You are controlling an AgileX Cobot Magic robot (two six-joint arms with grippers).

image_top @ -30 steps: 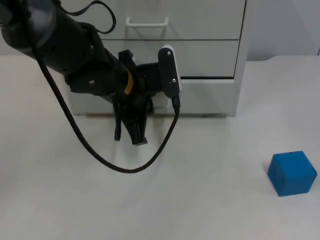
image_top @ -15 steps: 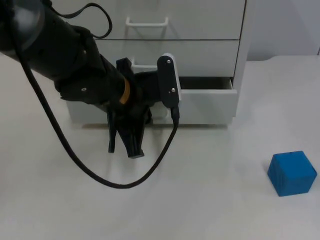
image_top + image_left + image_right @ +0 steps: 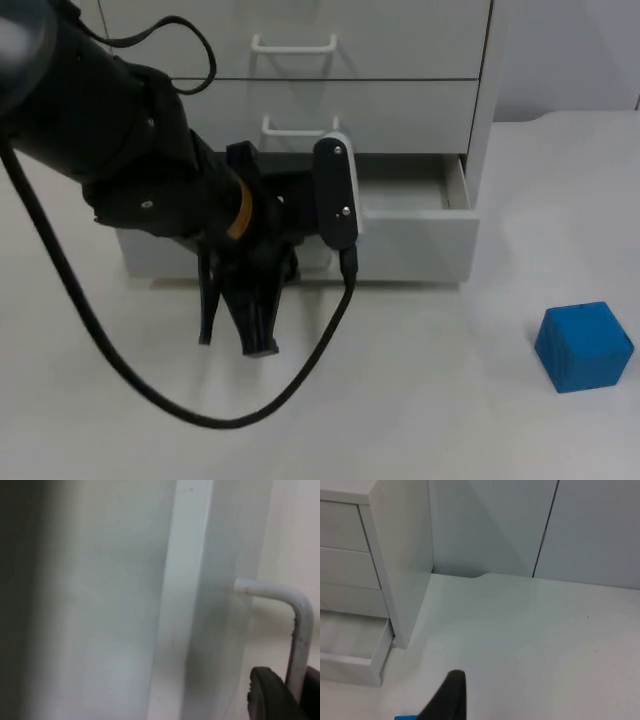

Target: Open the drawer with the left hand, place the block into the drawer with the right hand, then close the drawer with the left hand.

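Observation:
The white cabinet (image 3: pixel 400 50) stands at the back of the table. Its bottom drawer (image 3: pixel 410 245) is pulled partly out, and a strip of its inside is visible. My left gripper (image 3: pixel 232 338) hangs in front of that drawer, shut on the drawer handle (image 3: pixel 300 630), whose white bar runs between the black fingertips (image 3: pixel 267 695). The blue block (image 3: pixel 585 345) sits on the table at the front right, not far from the drawer. My right gripper (image 3: pixel 448 700) waits above the table to the right of the cabinet, with a sliver of the blue block (image 3: pixel 406 717) beside it.
The two upper drawers are closed, and their white handles (image 3: pixel 293 44) stick out. The grey partition wall (image 3: pixel 535 525) closes off the back. White table (image 3: pixel 420 400) stretches between the drawer front and the block. The left arm (image 3: pixel 110 150) covers the cabinet's left half.
The bottom drawer has slid out of the cabinet toward the table's front. My left gripper has moved with the handle, forward and a little left. The block has stayed put.

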